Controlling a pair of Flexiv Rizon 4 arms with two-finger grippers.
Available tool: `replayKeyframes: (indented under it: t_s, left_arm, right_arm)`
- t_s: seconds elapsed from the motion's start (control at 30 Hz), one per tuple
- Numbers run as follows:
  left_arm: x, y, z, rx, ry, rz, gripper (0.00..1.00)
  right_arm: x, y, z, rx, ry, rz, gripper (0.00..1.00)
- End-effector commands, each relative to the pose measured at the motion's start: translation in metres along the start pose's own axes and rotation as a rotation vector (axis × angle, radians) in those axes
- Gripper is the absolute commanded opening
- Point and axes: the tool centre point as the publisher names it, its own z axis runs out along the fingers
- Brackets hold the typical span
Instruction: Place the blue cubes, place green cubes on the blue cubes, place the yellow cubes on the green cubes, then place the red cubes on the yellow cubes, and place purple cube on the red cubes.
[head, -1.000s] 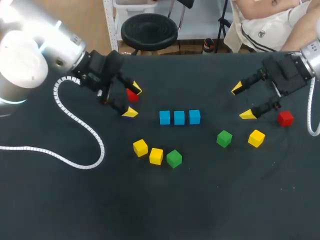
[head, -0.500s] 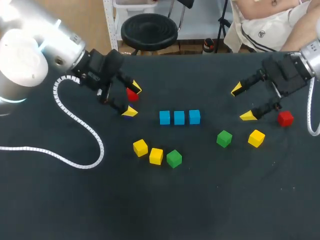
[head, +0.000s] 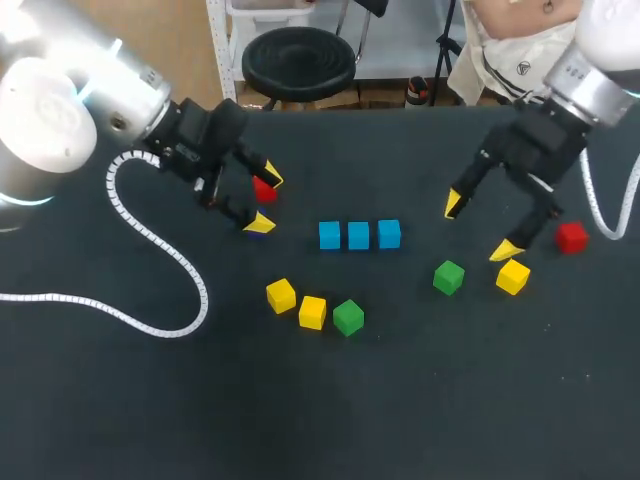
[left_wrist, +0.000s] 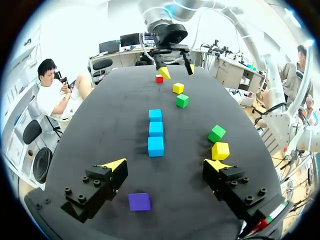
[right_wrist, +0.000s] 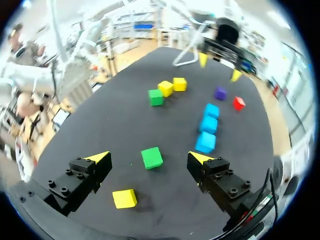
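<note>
Three blue cubes (head: 358, 235) lie in a row at the table's middle. One green cube (head: 448, 277) and a yellow cube (head: 513, 276) sit just in front of my open right gripper (head: 479, 227); in the right wrist view that green cube (right_wrist: 151, 157) lies on the table between the spread fingers of the gripper (right_wrist: 149, 159). A red cube (head: 571, 237) is to their right. Two yellow cubes (head: 296, 304) and a second green cube (head: 348, 317) lie front of centre. One finger of my open left gripper (head: 266, 202) is over another red cube (head: 264, 189). The purple cube (left_wrist: 139, 201) lies under the left gripper (left_wrist: 165, 167).
A white coiled cable (head: 150, 240) from the left arm trails over the table's left side. The table's (head: 400, 400) nearest part holds nothing but dark cloth.
My right arm has swung left and forward, turning its gripper over the green and yellow cubes. The left arm and all cubes stay where they were.
</note>
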Motion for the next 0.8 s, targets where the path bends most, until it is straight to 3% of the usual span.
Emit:
replayKeyframes:
  t_s: [0.03,0.3,0.47,0.8]
  left_arm:
    - [0.001,-0.001,-0.001,-0.001,-0.001,0.002,1.0]
    - [0.001,-0.001,-0.001,-0.001,-0.001,0.002,1.0]
    - [0.001,-0.001,-0.001,-0.001,-0.001,0.002,1.0]
    - [0.001,-0.001,-0.001,-0.001,-0.001,0.002,1.0]
  right_arm:
    - [0.006,0.004,0.012,0.021,0.001,-0.05,1.0]
    - [0.012,0.008,0.039,0.104,-0.038,0.046,1.0]
    - [0.018,0.01,0.05,0.084,-0.065,0.036,1.0]
    - [0.033,-0.009,0.052,0.052,-0.106,-0.014,1.0]
